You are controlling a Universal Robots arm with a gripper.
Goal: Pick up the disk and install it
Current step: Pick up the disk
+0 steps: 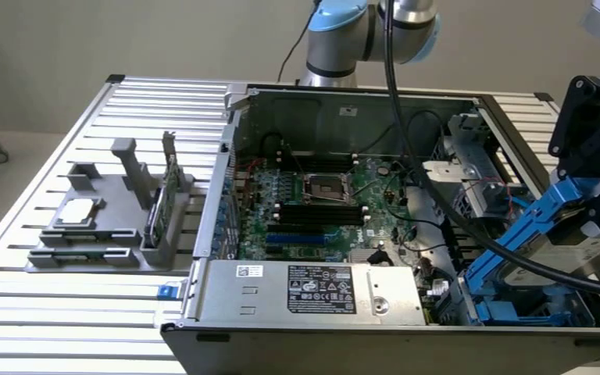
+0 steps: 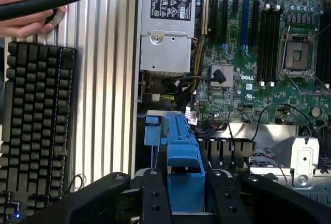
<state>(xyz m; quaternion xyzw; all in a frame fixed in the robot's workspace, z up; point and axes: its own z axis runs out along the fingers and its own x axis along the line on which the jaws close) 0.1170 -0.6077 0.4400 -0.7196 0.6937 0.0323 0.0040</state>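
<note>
My gripper hangs at the exterior view's right, over the front right corner of the open computer case. It is opening around the disk, a grey drive with blue carrier rails, which is tilted with its lower end down in the blue drive bay. In the wrist view the blue carrier sits between the two parting black fingers, pointing toward the power supply. The drive's label is hidden.
Inside the case lie the motherboard and the silver power supply. A grey fixture on the slatted table holds a small silver chip and a green card. A black cable crosses the case. A keyboard and a hand are nearby.
</note>
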